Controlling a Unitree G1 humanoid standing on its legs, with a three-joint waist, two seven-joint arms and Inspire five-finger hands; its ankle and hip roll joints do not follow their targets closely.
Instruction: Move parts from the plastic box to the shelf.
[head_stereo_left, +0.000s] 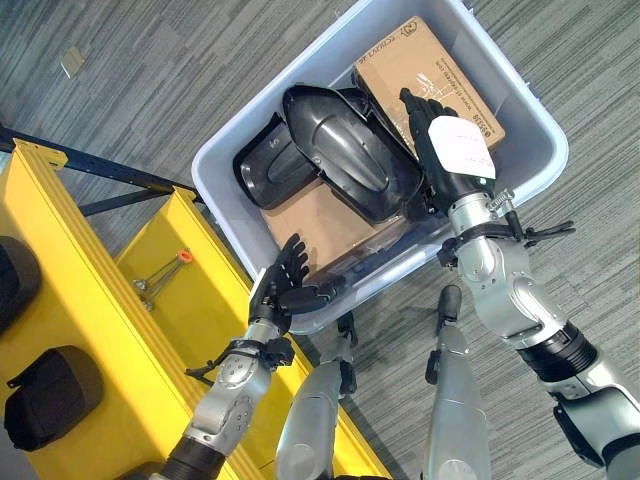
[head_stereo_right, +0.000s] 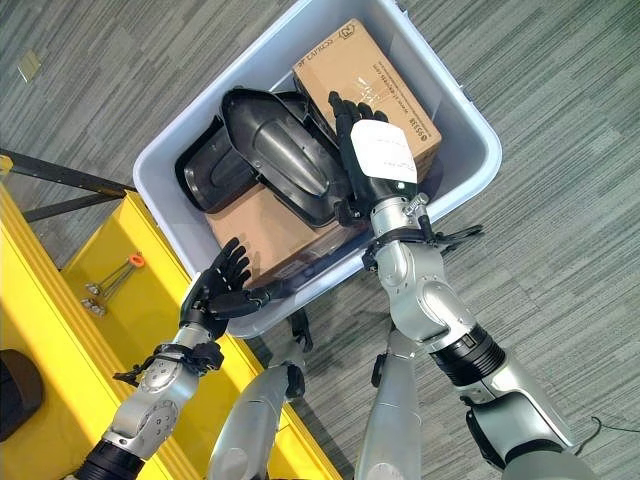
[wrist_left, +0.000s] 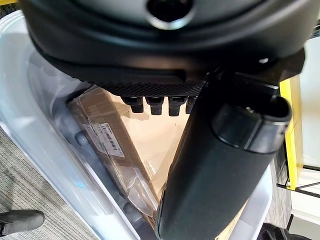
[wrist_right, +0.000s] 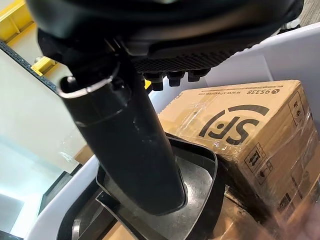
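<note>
A pale grey plastic box (head_stereo_left: 540, 120) stands on the floor. It holds a large black shell-shaped part (head_stereo_left: 345, 150), a smaller black part (head_stereo_left: 270, 160), a brown cardboard box (head_stereo_left: 420, 70) and a flat wrapped cardboard pack (head_stereo_left: 320, 215). My right hand (head_stereo_left: 450, 150) reaches into the box, open. Its straight fingers hover above the cardboard box (wrist_right: 240, 125) and its thumb (wrist_right: 130, 145) stretches over the large part's rim (wrist_right: 200, 185). My left hand (head_stereo_left: 280, 285) is at the box's near rim, open with fingers spread, the thumb (wrist_left: 225, 165) pointing along the wall above the wrapped pack (wrist_left: 115, 145).
The yellow shelf (head_stereo_left: 90, 290) runs along the left, close to the box's near corner. Two black parts (head_stereo_left: 50, 395) lie on its outer level, and small tools with an orange handle (head_stereo_left: 160, 272) lie in the inner tray. Grey carpet surrounds the box.
</note>
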